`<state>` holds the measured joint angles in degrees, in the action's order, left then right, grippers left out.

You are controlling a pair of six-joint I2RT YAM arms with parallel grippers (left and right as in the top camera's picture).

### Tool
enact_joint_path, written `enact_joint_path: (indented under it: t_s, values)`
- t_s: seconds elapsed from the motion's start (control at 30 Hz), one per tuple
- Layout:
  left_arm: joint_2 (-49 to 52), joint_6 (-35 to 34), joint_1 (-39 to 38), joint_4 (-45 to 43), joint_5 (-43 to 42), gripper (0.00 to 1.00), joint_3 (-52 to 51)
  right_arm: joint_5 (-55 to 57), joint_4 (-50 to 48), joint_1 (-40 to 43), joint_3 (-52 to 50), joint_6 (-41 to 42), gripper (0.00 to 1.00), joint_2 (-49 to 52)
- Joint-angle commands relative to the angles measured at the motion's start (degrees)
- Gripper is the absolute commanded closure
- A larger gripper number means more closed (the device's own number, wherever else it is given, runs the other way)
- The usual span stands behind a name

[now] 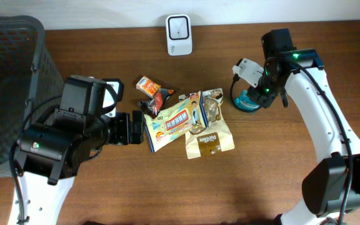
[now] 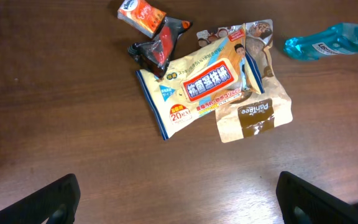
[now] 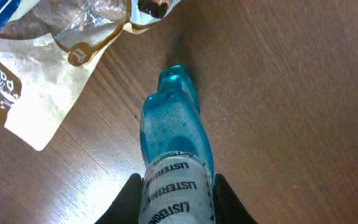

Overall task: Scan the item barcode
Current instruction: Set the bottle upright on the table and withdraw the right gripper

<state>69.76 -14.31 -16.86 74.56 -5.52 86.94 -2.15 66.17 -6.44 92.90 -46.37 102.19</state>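
Right wrist view: right gripper (image 3: 176, 196) clamped narrow round blue mouthwash bottle (image 3: 169, 130), bottle projecting ahead, presumably about to be let go. Left gripper (image 1: 130, 128) wide, empty; snack packets (image 1: 189, 125) just ahead.

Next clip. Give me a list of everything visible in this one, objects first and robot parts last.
table: one, brown wood, under everything
basket: one, dark mesh, far left
white device: one, white, back centre, probably the scanner
small packet: one, orange, back left of the pile
wrapper: one, black and red, next to the small packet
wipes pack: one, white with blue and orange, middle of the pile
clear window of the paper bag: one, transparent with brown contents, right side of the pile
paper bag: one, tan, front of the pile
mouthwash bottle: one, blue, right of the pile, held
left fingers: two, black, open, left of the pile
right fingers: two, black, shut on the mouthwash bottle
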Motion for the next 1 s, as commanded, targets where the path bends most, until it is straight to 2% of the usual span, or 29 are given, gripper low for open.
enact_joint_path:
  t_s: [0.0, 0.07, 0.13, 0.2, 0.3, 0.43, 0.57, 0.7, 0.8, 0.9, 0.97]
  values:
    - [-0.1, 0.7, 0.1, 0.1, 0.5, 0.01, 0.3, 0.7, 0.0, -0.3, 1.0, 0.0, 0.68, -0.8]
    - [-0.1, 0.7, 0.1, 0.1, 0.5, 0.01, 0.3, -0.2, 0.1, -0.3, 1.0, 0.3, 0.40, -0.8]
    - [-0.1, 0.7, 0.1, 0.1, 0.4, 0.01, 0.3, -0.8, 0.0, -0.3, 1.0, 0.3, 0.27, -0.8]
    - [-0.1, 0.7, 0.1, 0.1, 0.4, 0.01, 0.3, -0.9, 0.0, -0.3, 1.0, 0.3, 0.01, -0.8]
    - [-0.1, 0.7, 0.1, 0.1, 0.5, 0.01, 0.3, -1.0, -0.9, -0.3, 1.0, 3.3, 0.01, -0.8]
    - [-0.1, 0.7, 0.1, 0.1, 0.4, 0.01, 0.3, -1.0, -2.7, -0.3, 2.9, 14.6, 0.01, -0.9]
    - [-0.1, 0.7, 0.1, 0.1, 0.5, 0.01, 0.3, -0.2, -2.5, -0.3, 9.9, 27.3, 0.01, -2.5]
    - [-0.1, 0.7, 0.1, 0.1, 0.4, 0.01, 0.3, -0.2, -2.5, -0.2, 17.0, 36.6, 0.02, -7.4]
    - [-0.1, 0.7, 0.1, 0.1, 0.4, 0.01, 0.3, -1.1, -2.4, -0.3, 18.0, 41.2, 0.02, -13.5]
    - [-0.1, 0.7, 0.1, 0.1, 0.5, 0.01, 0.3, -12.2, 0.0, -0.3, 18.0, 46.3, 0.02, -18.6]
    - [-0.1, 0.7, 0.1, 0.1, 0.4, 0.01, 0.3, -21.9, 3.1, -0.3, 18.0, 46.9, 0.02, -21.1]
